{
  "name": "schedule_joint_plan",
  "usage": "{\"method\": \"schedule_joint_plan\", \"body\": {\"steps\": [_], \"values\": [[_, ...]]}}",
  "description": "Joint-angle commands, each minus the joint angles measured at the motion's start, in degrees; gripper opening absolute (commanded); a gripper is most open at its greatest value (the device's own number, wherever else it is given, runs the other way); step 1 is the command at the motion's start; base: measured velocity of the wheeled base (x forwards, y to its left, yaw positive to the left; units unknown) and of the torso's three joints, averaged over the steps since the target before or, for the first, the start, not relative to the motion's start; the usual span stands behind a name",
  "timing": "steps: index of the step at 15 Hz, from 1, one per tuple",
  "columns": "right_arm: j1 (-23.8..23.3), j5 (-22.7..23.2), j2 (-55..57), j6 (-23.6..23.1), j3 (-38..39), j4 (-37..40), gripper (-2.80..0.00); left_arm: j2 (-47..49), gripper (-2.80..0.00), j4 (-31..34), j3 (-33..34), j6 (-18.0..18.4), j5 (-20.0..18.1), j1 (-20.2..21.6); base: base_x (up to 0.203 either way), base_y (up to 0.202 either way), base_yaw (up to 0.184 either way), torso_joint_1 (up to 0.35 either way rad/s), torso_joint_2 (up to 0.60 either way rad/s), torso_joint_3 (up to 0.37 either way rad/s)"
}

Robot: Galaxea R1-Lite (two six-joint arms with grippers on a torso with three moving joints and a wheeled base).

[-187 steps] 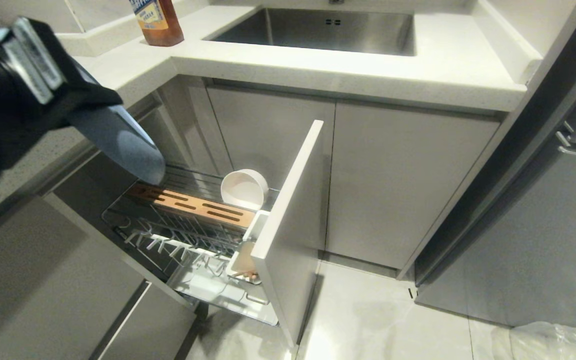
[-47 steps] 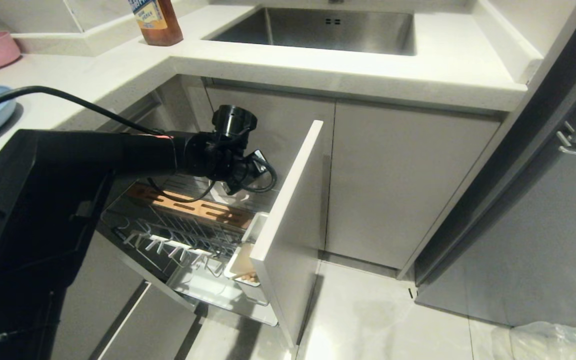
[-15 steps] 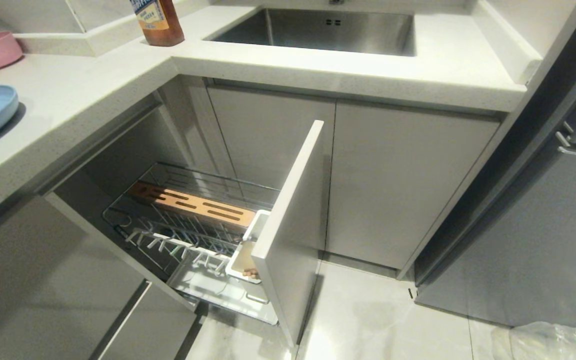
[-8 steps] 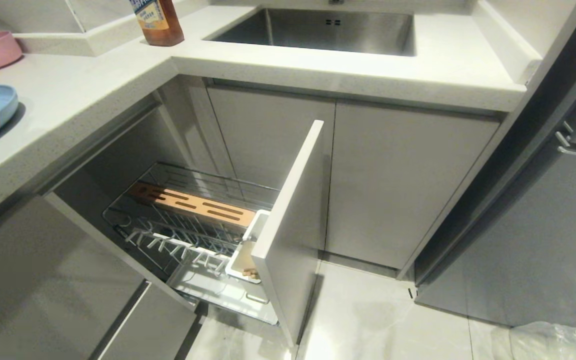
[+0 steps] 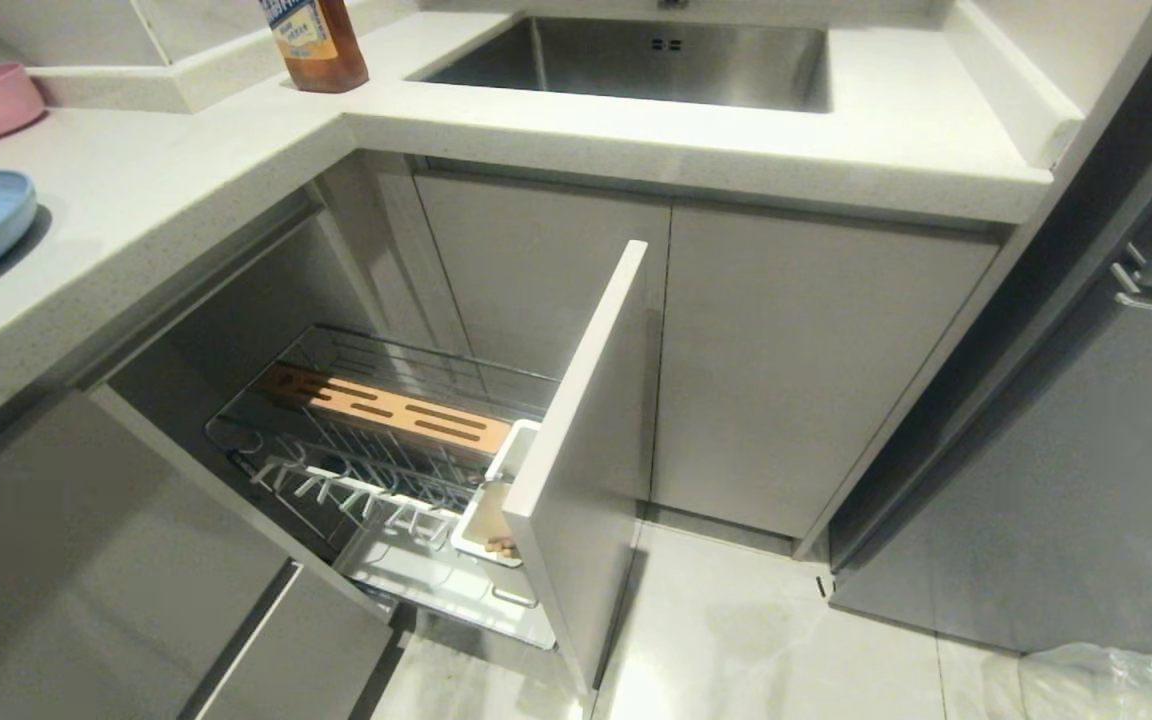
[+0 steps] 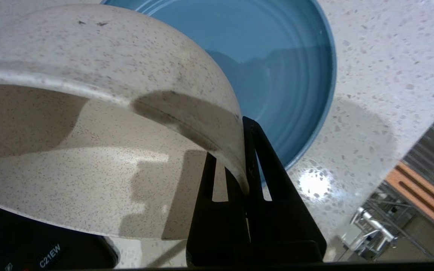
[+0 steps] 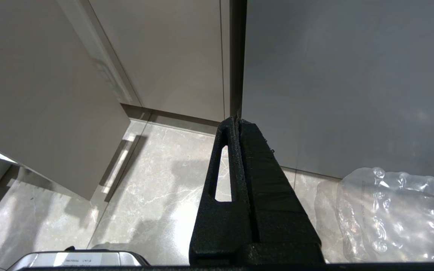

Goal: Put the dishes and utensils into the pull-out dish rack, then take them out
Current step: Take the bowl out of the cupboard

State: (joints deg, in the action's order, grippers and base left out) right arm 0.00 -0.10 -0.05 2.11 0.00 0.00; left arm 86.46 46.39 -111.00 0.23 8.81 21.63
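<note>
Over the speckled counter (image 6: pixel 371 56), the left gripper (image 6: pixel 239 165) is pinching the cream bowl's (image 6: pixel 89 150) rim above the blue plate (image 6: pixel 277 56), likely for unloading; the right gripper (image 7: pixel 237 124) is hanging closed, idle.

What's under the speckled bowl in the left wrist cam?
The blue plate lies on the speckled countertop below the bowl, which the left gripper pinches by its rim. The bowl covers much of the plate; whether they touch can't be told.
</note>
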Motion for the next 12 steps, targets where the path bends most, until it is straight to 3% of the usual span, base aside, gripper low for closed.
{"method": "schedule_joint_plan", "body": {"steps": [1, 12], "values": [[0.0, 0.01, 0.05, 0.0, 0.0, 0.0, -2.8, 1.65, -2.8, 0.32, -0.01, 0.99, 0.14, -0.05, 0.0, 0.0, 0.0, 0.0, 0.0, 0.0], [0.0, 0.01, 0.05, 0.0, 0.0, 0.0, -2.8, 3.45, -2.8, 0.21, 0.08, 1.3, 0.24, -0.36, 0.0, 0.0, 0.0, 0.0, 0.0, 0.0]]}}
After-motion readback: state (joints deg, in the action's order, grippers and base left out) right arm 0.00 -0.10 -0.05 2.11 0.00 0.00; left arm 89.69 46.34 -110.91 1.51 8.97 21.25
